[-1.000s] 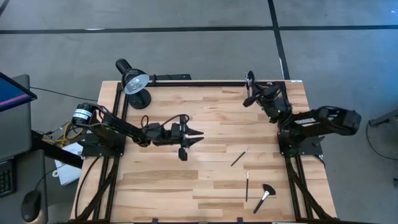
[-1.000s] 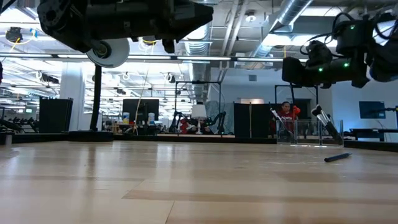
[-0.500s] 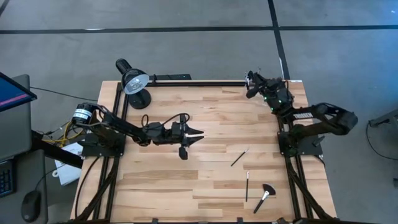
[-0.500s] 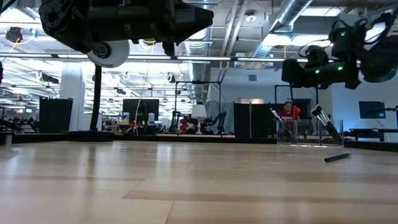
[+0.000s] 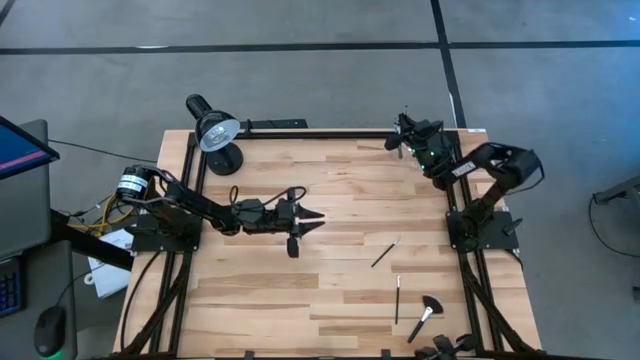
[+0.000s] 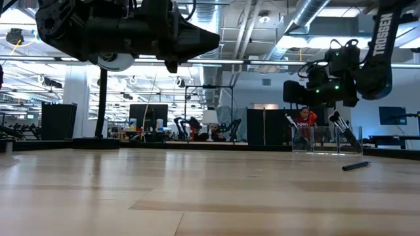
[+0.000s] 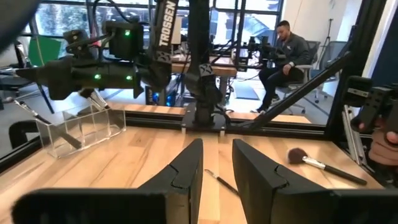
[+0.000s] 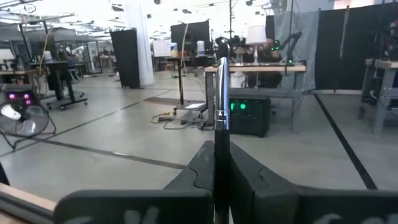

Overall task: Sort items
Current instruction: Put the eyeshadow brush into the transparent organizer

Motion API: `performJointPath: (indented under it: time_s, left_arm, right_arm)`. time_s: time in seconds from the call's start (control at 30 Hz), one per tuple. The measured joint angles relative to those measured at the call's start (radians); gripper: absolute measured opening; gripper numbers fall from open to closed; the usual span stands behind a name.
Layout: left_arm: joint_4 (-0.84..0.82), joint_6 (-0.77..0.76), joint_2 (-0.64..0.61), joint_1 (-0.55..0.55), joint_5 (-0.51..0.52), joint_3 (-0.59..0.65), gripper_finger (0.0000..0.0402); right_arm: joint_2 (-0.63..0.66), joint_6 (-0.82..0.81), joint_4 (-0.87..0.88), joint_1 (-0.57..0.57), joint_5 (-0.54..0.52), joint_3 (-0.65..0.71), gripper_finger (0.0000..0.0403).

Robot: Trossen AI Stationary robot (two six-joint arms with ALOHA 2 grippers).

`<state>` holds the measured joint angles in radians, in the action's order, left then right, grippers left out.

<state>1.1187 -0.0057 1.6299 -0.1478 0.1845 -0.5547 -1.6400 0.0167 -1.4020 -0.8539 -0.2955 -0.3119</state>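
Observation:
My right gripper (image 5: 403, 135) hangs over the table's far right corner, shut on a slim brush (image 8: 220, 106) with a dark and silver shaft. Below it stands the clear container (image 7: 81, 127), with brushes leaning inside (image 6: 344, 131). Three brushes lie flat on the right half of the table: a slim one (image 5: 385, 252), a second slim one (image 5: 397, 298) and the fan-headed one (image 5: 425, 315). My left gripper (image 5: 308, 215) hovers open above the middle of the table, pointing toward the right edge, touching nothing. My right gripper pinches the brush's shaft (image 8: 217, 152) between its two fingers. The shaft runs along the fingers and sticks out well past their tips, its silver part (image 8: 221, 87) free. The brush is lifted clear of the table. The part behind the fingertips is hidden by the fingers.
A black desk lamp (image 5: 215, 135) stands at the far left corner. Black frame rails (image 5: 300, 133) run along the table's edges. Something dark (image 5: 443, 349) shows at the near edge, and a hand (image 7: 384, 144) at the edge of the left wrist view. A person sits in the room behind (image 7: 287, 50).
My right arm has drawn in toward the far right corner, its elbow folding up and back, while its gripper has stayed above the corner by the container, turned a little, and kept the brush.

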Motion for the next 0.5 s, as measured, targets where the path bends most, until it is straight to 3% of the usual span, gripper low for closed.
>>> performJointPath:
  time_s: [0.5]
  left_arm:
    - [0.012, 0.0, 0.0, 0.007, 0.006, 0.001, 0.0083]
  right_arm:
    - [0.004, -0.018, 0.123, -0.006, -0.063, 0.0, 0.0011]
